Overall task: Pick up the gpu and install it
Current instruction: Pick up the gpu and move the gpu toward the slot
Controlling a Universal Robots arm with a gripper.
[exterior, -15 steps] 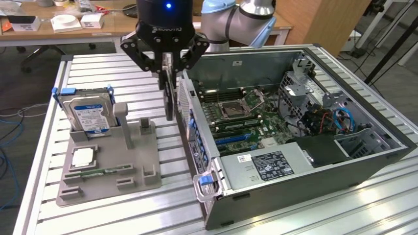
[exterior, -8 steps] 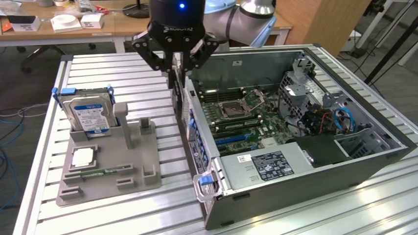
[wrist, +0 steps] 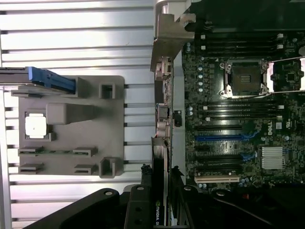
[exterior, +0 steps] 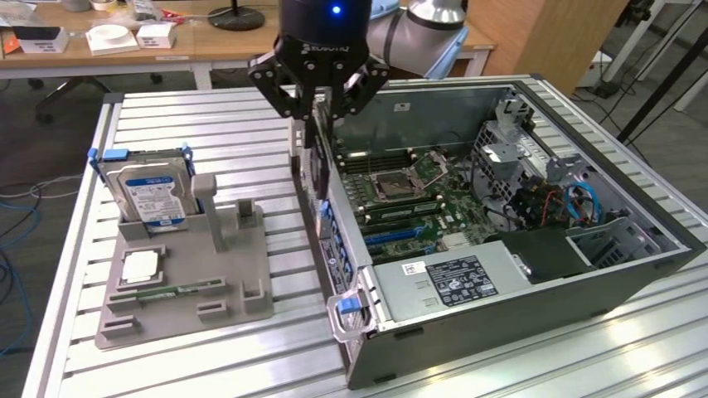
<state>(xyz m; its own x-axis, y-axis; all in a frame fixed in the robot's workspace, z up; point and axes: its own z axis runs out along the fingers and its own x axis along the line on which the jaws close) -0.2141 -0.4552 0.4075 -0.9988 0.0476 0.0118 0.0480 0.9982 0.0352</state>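
Observation:
The gpu (exterior: 318,162) is a thin dark card hanging edge-on and upright from my gripper (exterior: 321,112), which is shut on its upper end. It hangs just over the rear wall of the open computer case (exterior: 531,286), at the edge of the motherboard (exterior: 404,195). In the wrist view the gpu (wrist: 160,162) shows as a narrow strip between my black fingers (wrist: 142,193), in line with the case's rear wall and beside the motherboard's expansion slots (wrist: 217,138). My gripper (wrist: 161,188) sits over that wall.
A grey holder (exterior: 238,290) on the slatted table to the exterior view's left carries an upright hard drive (exterior: 149,195), a CPU (exterior: 138,265) and a memory stick (exterior: 177,292). The case holds a power supply (exterior: 459,282) and drive cages (exterior: 531,166). A desk stands behind.

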